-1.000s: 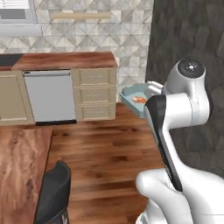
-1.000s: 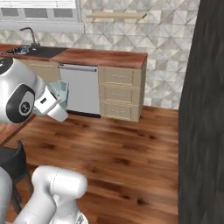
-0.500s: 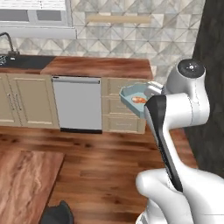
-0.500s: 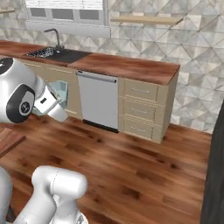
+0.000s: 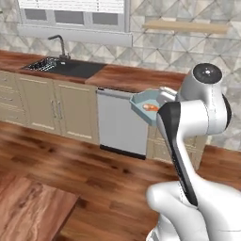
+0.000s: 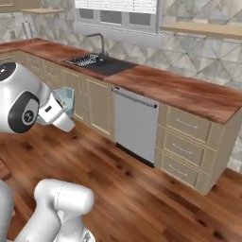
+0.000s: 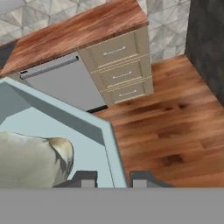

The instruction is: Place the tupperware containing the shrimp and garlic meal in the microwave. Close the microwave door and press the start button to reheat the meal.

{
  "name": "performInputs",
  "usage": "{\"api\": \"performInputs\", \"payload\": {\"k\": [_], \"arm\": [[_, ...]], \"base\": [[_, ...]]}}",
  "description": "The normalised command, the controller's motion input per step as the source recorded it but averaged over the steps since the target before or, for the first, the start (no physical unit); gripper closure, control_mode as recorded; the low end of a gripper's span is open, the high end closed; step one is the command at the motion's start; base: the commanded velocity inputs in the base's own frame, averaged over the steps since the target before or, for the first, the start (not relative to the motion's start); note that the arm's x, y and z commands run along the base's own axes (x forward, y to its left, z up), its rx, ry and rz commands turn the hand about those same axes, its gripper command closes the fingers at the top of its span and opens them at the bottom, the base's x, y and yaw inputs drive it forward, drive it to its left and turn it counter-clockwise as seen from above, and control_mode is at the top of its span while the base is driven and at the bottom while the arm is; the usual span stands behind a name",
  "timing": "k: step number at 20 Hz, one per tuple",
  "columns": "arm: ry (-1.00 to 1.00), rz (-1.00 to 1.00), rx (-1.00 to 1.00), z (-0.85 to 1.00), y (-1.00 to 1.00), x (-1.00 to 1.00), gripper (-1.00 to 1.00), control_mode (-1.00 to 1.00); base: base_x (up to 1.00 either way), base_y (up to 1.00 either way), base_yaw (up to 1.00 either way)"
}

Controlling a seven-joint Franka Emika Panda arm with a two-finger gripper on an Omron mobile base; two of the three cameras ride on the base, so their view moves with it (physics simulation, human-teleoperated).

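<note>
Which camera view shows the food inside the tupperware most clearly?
The left base view: the tupperware is seen from above and orange food lies inside it. The hand view shows a wall of it and one large whitish piece, very close. The right base view shows just its pale side past the arm; its inside is hidden.

1. On my left base feed I saw the tupperware (image 5: 143,104), a small shallow pale blue-teal container without a lid, raised in the air, with the wooden counter and the grey appliance front behind it.
2. It sat roughly level, with its angled corner showing toward the camera.
3. Inside it lay the shrimp and garlic meal (image 5: 151,107): small orange pieces showed above the rim.
4. On the right base feed only a pale teal edge of it (image 6: 66,97) showed past the arm.
5. On the hand feed, its rim (image 7: 111,144) ran between the two finger tips, with a large whitish food piece (image 7: 33,159) on the floor of the container.
</note>
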Motion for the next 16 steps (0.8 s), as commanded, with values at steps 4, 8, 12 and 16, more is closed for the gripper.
{"api": "performInputs", "payload": {"k": [4,8,12,16], "arm": [[0.0,0.0,0.0,0.0,0.0,0.0,1.0,1.0],[0.0,0.0,0.0,0.0,0.0,0.0,1.0,1.0],[0.0,0.0,0.0,0.0,0.0,0.0,1.0,1.0],[0.0,0.0,0.0,0.0,0.0,0.0,1.0,1.0]], "base": [[1.0,0.0,0.6],[1.0,0.0,0.6],[1.0,0.0,0.6],[1.0,0.0,0.59]]}}
